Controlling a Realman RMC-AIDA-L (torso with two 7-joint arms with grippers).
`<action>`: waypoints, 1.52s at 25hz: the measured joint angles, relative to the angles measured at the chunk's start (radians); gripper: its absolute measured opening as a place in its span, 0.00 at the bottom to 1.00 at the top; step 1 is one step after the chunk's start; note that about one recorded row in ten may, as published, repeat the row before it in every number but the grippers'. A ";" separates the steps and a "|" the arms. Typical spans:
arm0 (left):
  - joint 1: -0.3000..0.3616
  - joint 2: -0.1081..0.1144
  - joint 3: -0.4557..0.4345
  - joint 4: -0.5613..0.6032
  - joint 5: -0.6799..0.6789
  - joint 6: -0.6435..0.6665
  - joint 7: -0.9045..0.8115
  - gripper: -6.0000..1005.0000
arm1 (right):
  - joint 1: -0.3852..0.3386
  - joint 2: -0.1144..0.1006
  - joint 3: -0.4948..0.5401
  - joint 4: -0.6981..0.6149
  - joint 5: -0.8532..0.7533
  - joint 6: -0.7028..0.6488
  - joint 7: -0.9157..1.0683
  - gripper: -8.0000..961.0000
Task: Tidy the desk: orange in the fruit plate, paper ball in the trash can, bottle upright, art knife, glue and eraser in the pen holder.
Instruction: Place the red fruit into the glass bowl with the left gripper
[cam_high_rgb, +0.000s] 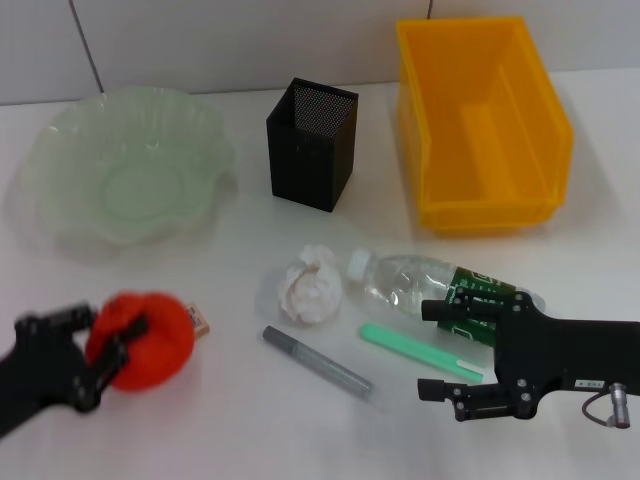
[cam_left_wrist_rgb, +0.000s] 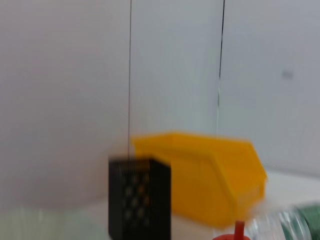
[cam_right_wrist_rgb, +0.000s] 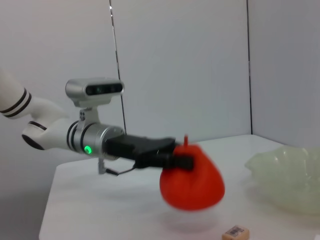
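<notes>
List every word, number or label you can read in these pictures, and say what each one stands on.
None can be read.
Green label on the clear plastic bottle: print too blurred.
Pale label on the small tan eraser: marks too small.
White tag on the right gripper: too small.

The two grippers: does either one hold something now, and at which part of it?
The left gripper holds the lumpy red-orange round fruit, its fingers closed on the fruit's side, lifted off the table. The right gripper is open and holds nothing.
</notes>
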 joint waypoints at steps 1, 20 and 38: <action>0.000 0.000 0.000 0.000 0.000 0.000 0.000 0.26 | -0.001 0.000 0.000 0.000 0.004 0.000 0.000 0.86; -0.384 -0.004 -0.083 -0.068 -0.305 -0.472 0.086 0.09 | -0.002 -0.001 0.000 0.000 0.018 -0.001 0.006 0.86; -0.392 -0.002 -0.045 -0.105 -0.348 -0.544 0.079 0.37 | 0.000 -0.007 0.006 -0.022 0.070 -0.011 0.075 0.86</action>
